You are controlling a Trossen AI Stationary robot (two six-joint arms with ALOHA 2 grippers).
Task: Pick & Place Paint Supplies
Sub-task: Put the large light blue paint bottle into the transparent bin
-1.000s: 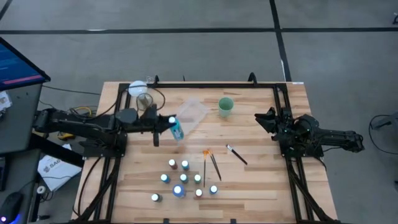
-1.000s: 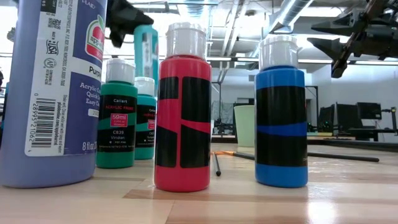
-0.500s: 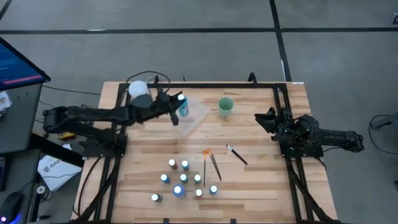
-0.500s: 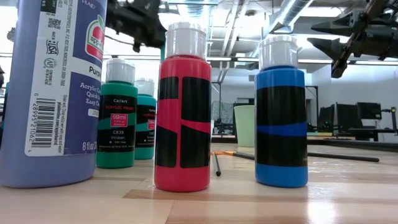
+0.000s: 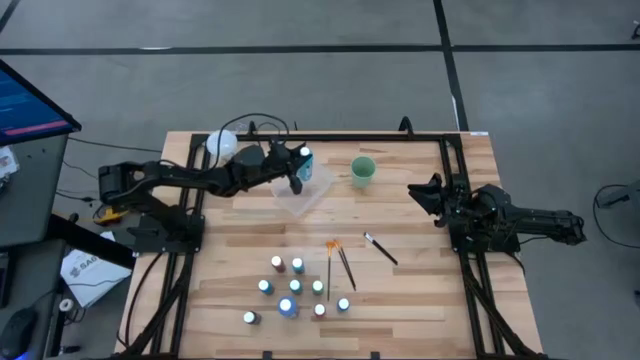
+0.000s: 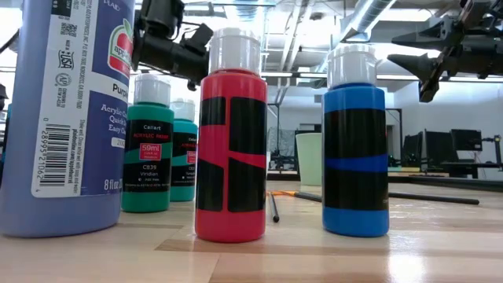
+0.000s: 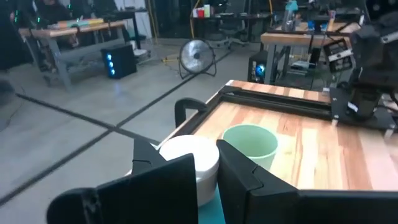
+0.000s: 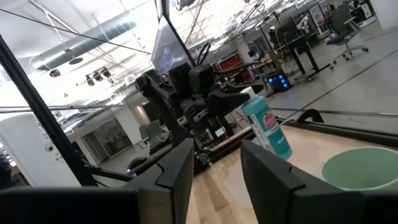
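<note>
My left gripper [image 5: 299, 172] pinches a teal bottle [image 5: 304, 163] by its white cap, above the clear tray [image 5: 318, 190] near the green cup [image 5: 362, 171]. The small bottles [image 5: 295, 290] and brushes [image 5: 345, 266] sit mid-table. My right gripper [image 5: 418, 190] waits at the right edge, fingers apart, holding nothing.

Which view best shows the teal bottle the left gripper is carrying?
The right wrist view: the teal bottle shows nearly whole, tilted, in the left gripper. The high view shows it small, over the clear tray. The left wrist view shows only its white cap and a strip of its teal body between the fingers. In the low view it is hidden.
</note>
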